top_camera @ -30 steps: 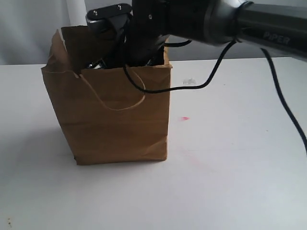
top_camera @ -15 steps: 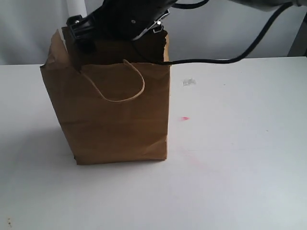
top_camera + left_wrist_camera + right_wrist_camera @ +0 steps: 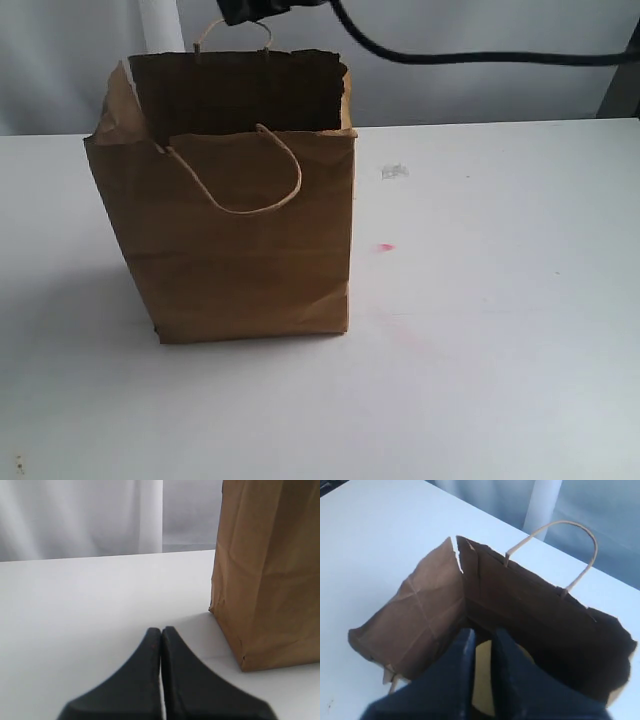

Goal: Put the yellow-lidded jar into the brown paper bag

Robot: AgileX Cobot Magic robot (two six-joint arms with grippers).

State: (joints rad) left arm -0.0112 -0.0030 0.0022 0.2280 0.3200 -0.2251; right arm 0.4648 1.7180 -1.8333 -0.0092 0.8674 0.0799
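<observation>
The brown paper bag point(image 3: 240, 250) stands upright on the white table, left of centre, its torn mouth open. In the right wrist view I look down into the bag point(image 3: 425, 615), and the yellow-lidded jar's lid point(image 3: 482, 675) shows deep inside, seen through the gap of my right gripper point(image 3: 484, 632). That gripper hangs above the bag's mouth, nearly closed, with its fingers slightly apart and holding nothing. In the exterior view only a black part of the right arm point(image 3: 255, 10) shows at the top edge. My left gripper point(image 3: 161, 630) is shut and empty, low over the table beside the bag point(image 3: 270, 570).
A black cable point(image 3: 480, 57) runs across the top of the exterior view. A small pink mark point(image 3: 386, 247) and a clear scrap point(image 3: 394, 171) lie on the table right of the bag. A white post point(image 3: 160, 25) stands behind it.
The right arm has risen out of the bag's mouth and now sits almost wholly above the exterior view. The bag has not moved.
</observation>
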